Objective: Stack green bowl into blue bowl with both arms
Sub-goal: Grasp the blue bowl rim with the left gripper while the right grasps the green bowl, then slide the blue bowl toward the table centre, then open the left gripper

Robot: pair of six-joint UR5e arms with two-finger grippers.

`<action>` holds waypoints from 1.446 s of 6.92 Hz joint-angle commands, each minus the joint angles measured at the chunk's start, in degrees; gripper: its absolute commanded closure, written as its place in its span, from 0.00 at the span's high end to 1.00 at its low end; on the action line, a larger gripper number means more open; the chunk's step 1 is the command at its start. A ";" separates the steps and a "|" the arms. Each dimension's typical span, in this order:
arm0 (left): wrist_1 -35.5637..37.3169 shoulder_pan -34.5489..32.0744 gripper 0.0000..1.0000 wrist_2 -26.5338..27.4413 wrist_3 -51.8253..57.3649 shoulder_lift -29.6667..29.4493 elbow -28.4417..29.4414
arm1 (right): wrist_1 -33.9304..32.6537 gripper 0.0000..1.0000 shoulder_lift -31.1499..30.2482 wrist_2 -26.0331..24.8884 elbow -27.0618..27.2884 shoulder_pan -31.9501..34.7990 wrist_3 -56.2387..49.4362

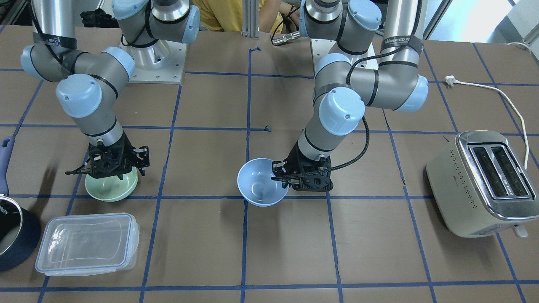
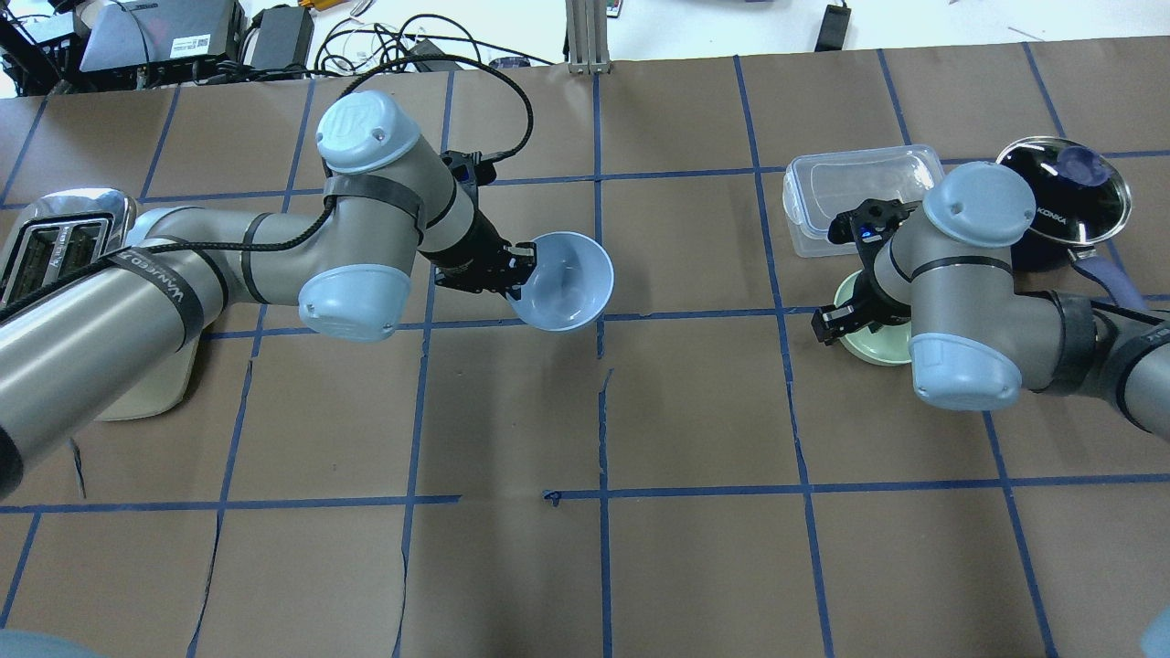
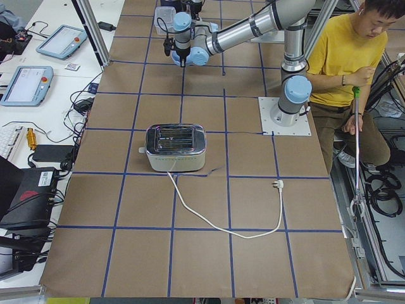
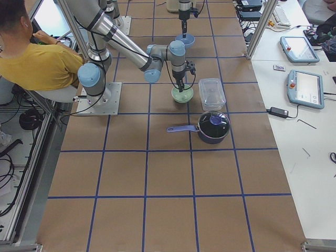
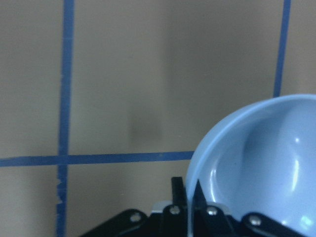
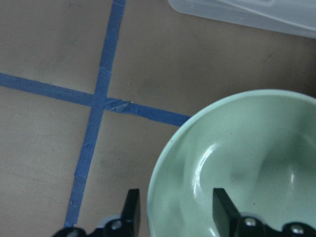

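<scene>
The pale blue bowl (image 1: 261,187) is near the table's middle, tilted and seemingly a little off the table. My left gripper (image 1: 281,173) is shut on its rim; the left wrist view shows the fingers (image 5: 178,190) pinching the rim of the blue bowl (image 5: 266,168). The mint-green bowl (image 1: 111,188) rests on the table. My right gripper (image 1: 113,172) is right over it and open. In the right wrist view one finger (image 6: 131,207) is outside the rim and the other inside the green bowl (image 6: 247,158).
A clear plastic container (image 1: 86,244) lies just beyond the green bowl, and a dark blue pot (image 1: 12,235) with a long handle stands beside it. A toaster (image 1: 484,183) with a loose cord (image 1: 511,101) is at the table's other end. A person sits behind the robot.
</scene>
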 commanded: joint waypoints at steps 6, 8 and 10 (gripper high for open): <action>6.07 -4.68 0.88 5.34 -3.92 -3.00 0.50 | 1.06 0.00 -4.03 -0.67 -2.80 0.36 -1.22; -3.60 -2.84 1.00 6.75 1.23 0.86 7.58 | 2.97 0.00 -5.79 -5.98 -6.56 5.33 -0.61; -20.13 2.76 1.00 10.62 12.64 6.22 13.83 | 12.34 0.00 -4.66 -9.90 -15.94 15.78 14.75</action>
